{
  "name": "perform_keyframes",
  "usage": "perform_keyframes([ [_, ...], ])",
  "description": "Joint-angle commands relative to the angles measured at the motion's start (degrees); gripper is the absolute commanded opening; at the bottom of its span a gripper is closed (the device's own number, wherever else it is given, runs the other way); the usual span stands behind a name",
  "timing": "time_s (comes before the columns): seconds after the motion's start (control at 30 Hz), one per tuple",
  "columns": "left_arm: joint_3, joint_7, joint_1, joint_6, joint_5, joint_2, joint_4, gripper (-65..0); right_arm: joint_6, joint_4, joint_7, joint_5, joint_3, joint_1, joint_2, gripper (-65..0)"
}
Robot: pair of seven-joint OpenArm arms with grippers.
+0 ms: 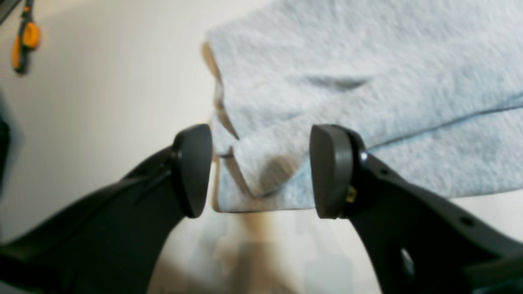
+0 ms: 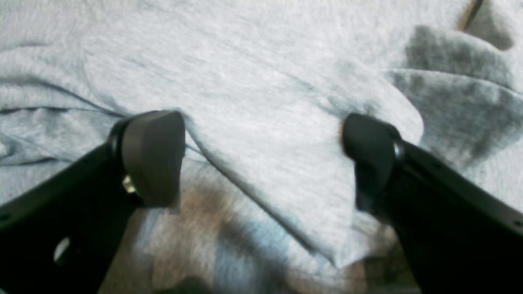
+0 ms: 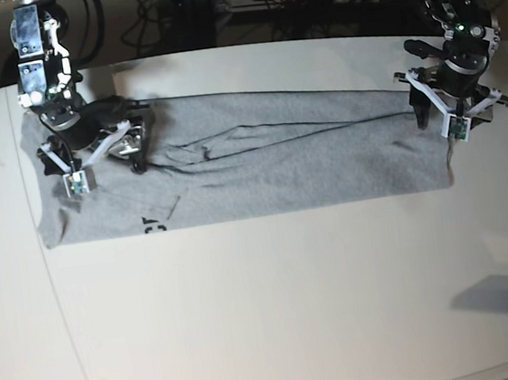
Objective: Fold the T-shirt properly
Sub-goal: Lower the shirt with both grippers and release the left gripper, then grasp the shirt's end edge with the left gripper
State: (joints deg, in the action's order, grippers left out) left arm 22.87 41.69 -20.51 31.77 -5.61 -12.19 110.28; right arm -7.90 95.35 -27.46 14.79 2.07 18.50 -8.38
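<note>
t-shirt (image 3: pixel 270 165) flat on table (image 3: pixel 276 307); both end effectors apparently wide, holding nothing.

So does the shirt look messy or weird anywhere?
A bit. The T-shirt lies as a long band across the table, but wrinkles run through its middle and the end under the right gripper is bunched and uneven. A scrap of black lettering peeks out at the near edge.

The heather-grey T-shirt (image 3: pixel 260 166) lies flat as a long folded band, stretched between the left gripper (image 3: pixel 454 112) and right gripper (image 3: pixel 98 153). One corner sits between the left's parted jaws, a creased fold between the right's.
</note>
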Motion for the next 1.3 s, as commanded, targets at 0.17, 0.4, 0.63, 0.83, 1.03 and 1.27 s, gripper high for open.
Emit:
perform_keyframes([
  [0.17, 6.2, -0.7, 0.4, -0.3, -0.8, -0.4, 0.6, -27.2, 1.9, -1.2, -6.9, -0.5, 0.4, 1.7, -3.1, -6.2],
  [0.4, 8.5, -0.7, 1.1, -0.1, -0.9, -0.9, -3.4, -27.0, 1.9, -1.2, -6.9, -0.5, 0.3, 1.7, -3.2, -6.2],
  [0.63, 14.7, 6.5, 7.1, 2.4, -12.4, -2.5, -14.5, -6.2, 1.9, -1.2, -6.9, -0.5, 0.2, 2.5, -3.4, -6.2],
  [0.83, 21.3, 10.6, 7.2, 7.3, -25.4, -6.5, -14.9, -0.8, 1.9, -1.2, -6.9, -0.5, 0.1, 3.1, -3.4, -6.2],
  [1.03, 18.8, 10.7, 7.5, 8.2, -27.3, -7.0, -15.8, -0.8, 1.8, -1.2, -6.9, -0.5, -0.1, 3.2, -3.2, -6.2],
  [1.27, 18.4, 16.3, 12.8, 8.2, -28.6, -8.2, -23.2, -0.8, 1.8, -1.2, -6.9, -0.5, -0.1, 3.3, -3.4, -6.2],
])
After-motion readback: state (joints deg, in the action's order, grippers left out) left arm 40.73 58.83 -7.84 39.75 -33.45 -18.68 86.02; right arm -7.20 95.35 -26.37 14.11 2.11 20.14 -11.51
